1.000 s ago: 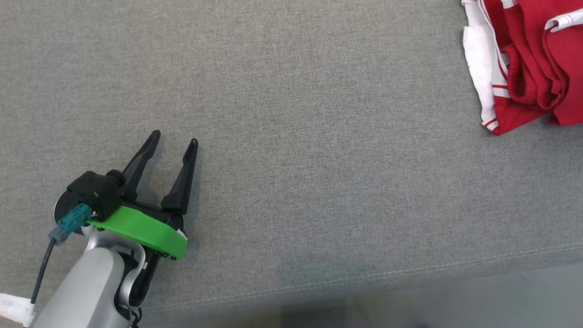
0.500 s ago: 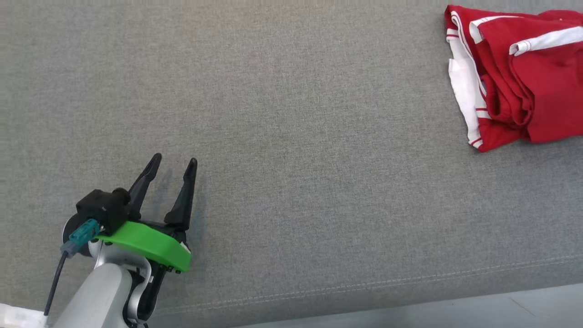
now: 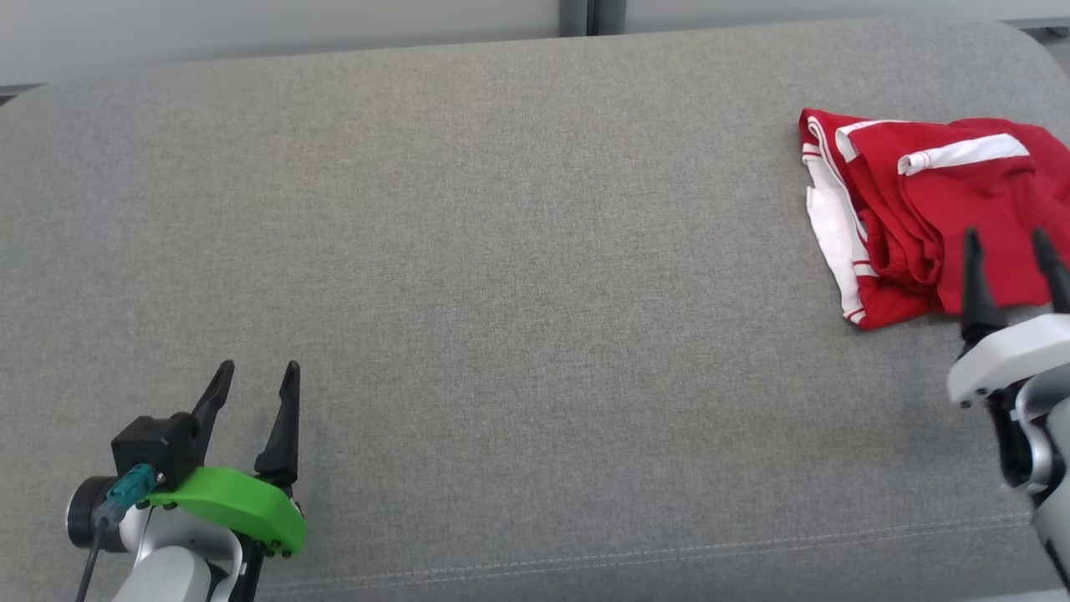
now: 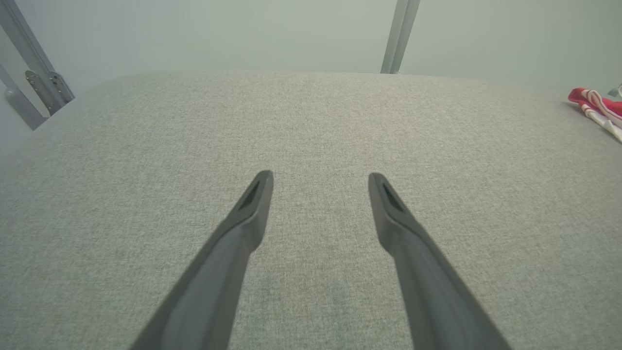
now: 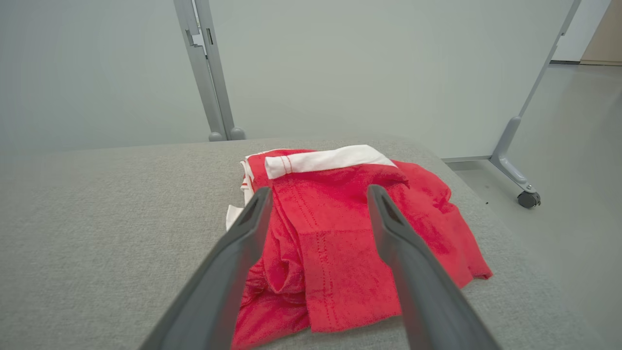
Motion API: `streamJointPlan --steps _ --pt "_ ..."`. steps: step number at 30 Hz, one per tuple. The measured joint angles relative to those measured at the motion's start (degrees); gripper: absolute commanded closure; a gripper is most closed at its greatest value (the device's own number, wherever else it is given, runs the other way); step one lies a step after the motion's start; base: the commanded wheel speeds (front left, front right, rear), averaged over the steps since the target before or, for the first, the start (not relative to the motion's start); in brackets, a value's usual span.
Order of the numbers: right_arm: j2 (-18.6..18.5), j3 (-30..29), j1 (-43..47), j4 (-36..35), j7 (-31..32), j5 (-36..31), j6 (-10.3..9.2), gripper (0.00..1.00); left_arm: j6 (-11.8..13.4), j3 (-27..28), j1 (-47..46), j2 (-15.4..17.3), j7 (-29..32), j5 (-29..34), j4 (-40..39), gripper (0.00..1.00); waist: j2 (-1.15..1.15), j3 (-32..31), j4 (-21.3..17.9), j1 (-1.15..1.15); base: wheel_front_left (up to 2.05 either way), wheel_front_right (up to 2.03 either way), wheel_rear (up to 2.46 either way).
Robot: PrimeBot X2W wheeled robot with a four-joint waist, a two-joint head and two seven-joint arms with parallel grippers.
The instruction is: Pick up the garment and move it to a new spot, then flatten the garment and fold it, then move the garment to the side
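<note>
Jaws spread on our left gripper and right gripper; crumpled red-and-white cloth garment lies at our two o'clock.

The counter wears matt, coarsely woven grey cloth. Just ahead of the right end effector, whose fingers look matt plastic, the garment is soft, nubbly red cloth.

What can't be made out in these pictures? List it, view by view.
- Head view: bunched folds hide the garment's shape; the right frame edge cuts it off.
- Left wrist view: the right edge cuts off most of the garment.
- Head view: whether the right end effector touches the garment; height unclear.
</note>
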Motion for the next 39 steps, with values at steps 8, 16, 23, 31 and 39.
streamJointPlan --steps 8,16,23,31,39 --pt "7.20 0.86 6.86 -1.02 1.53 -5.32 0.01 0.00 0.44 0.89 3.71 -0.59 -0.01 1.30 1.70 0.00 0.00 -4.77 0.81 0.00 0.00 0.00 0.00" --pt "10.72 -4.68 9.56 -6.61 2.03 -13.26 0.01 0.00 0.42 1.90 3.89 -1.23 -0.01 3.32 1.08 0.00 0.00 -7.45 2.37 0.00 0.00 0.00 0.00" --pt "14.23 -5.71 12.38 -4.79 2.04 -14.05 0.10 1.00 0.42 0.44 6.19 -3.50 0.11 3.91 3.91 1.00 0.00 -7.78 2.80 0.00 0.00 0.00 0.00" --pt "15.11 -7.38 12.96 -4.28 3.81 -9.89 0.84 1.00 -0.13 1.96 6.61 -4.26 1.20 0.01 4.13 1.00 0.00 -7.96 2.53 0.00 0.00 0.00 0.00" --pt "16.12 -9.00 12.96 -4.30 5.54 -3.44 2.11 1.00 -1.16 3.71 6.60 -4.98 2.98 -5.81 3.81 1.00 0.00 -8.19 2.14 0.00 0.00 0.00 0.00"
